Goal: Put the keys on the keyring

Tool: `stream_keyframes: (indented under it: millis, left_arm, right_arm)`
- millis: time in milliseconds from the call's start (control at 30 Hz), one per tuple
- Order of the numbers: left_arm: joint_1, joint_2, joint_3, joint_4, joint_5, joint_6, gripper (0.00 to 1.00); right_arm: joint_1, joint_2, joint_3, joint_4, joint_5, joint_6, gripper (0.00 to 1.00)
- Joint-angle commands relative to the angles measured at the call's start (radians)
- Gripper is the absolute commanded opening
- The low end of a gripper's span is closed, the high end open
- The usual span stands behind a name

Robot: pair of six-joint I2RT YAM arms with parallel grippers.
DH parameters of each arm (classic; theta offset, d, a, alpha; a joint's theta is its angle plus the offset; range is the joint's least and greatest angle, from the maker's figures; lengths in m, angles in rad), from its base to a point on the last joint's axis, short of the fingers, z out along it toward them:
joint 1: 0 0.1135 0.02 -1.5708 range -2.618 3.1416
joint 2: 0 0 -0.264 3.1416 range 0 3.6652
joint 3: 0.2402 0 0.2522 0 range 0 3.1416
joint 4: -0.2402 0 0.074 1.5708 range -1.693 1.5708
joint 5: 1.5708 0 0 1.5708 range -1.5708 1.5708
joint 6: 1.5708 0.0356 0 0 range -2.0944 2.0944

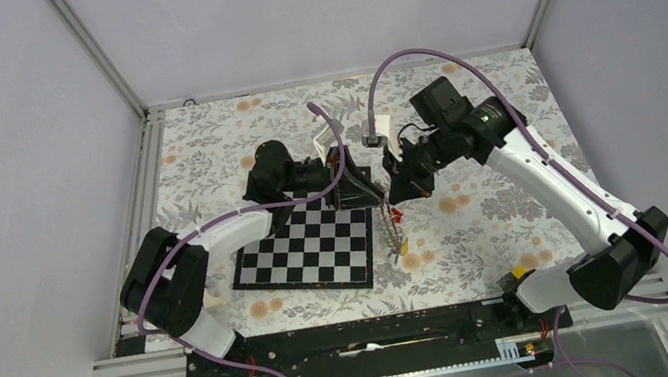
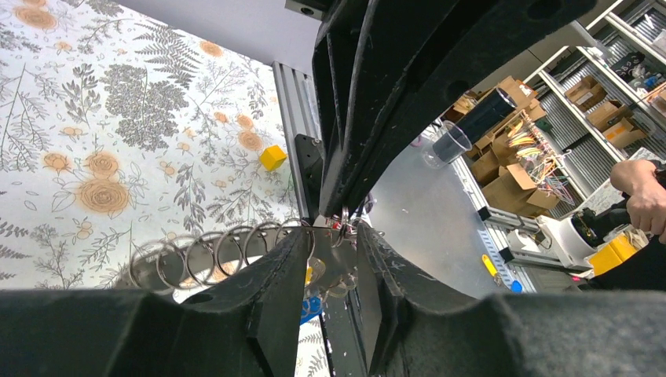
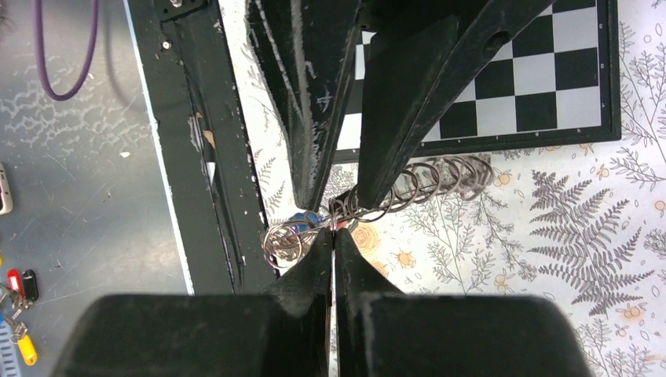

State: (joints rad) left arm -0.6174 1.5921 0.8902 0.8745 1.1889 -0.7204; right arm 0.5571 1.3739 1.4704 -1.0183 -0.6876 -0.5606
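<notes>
Both grippers meet in the air above the floral table, right of the chessboard [image 1: 304,249]. My right gripper [image 3: 334,233] is shut on a thin metal ring seen edge-on, the keyring [image 2: 343,220]. A bunch of keys [image 1: 399,239] dangles below it, with blue [image 2: 314,305] and yellow tags showing. A chain of small linked rings [image 3: 428,179] trails sideways from the bunch. My left gripper [image 2: 334,236] is open. Its fingers [image 3: 310,188] stand on either side of the bunch with a clear gap, holding nothing.
A yellow cube [image 2: 272,157] lies on the table near the right arm's base [image 1: 606,272]. A few hand tools with coloured handles lie on the metal surface beyond the table's black front rail [image 3: 200,141].
</notes>
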Motion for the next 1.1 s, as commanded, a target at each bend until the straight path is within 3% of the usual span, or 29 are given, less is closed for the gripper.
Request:
stream_keyframes:
  millis: [0,533,700,1000,1067]
  left_arm:
    - [0.002,-0.044,0.042,-0.033,-0.005,0.067,0.36]
    - [-0.005,-0.034,0.042,-0.030,-0.014,0.059,0.33]
    - [-0.013,-0.025,0.042,-0.035,-0.008,0.056,0.22]
    - [-0.020,-0.022,0.048,-0.045,0.009,0.061,0.14]
    - [-0.021,-0.020,0.050,-0.045,0.012,0.059,0.06]
  right_arm:
    - [0.032,0.034,0.088,-0.063,0.043,-0.007,0.00]
    - [0.050,0.066,0.106,-0.072,0.048,0.001,0.00]
    - [0.050,0.069,0.101,-0.061,0.043,0.012,0.00]
    - [0.049,0.064,0.094,-0.048,0.049,0.027,0.00]
    - [0.050,0.064,0.093,-0.043,0.052,0.031,0.00]
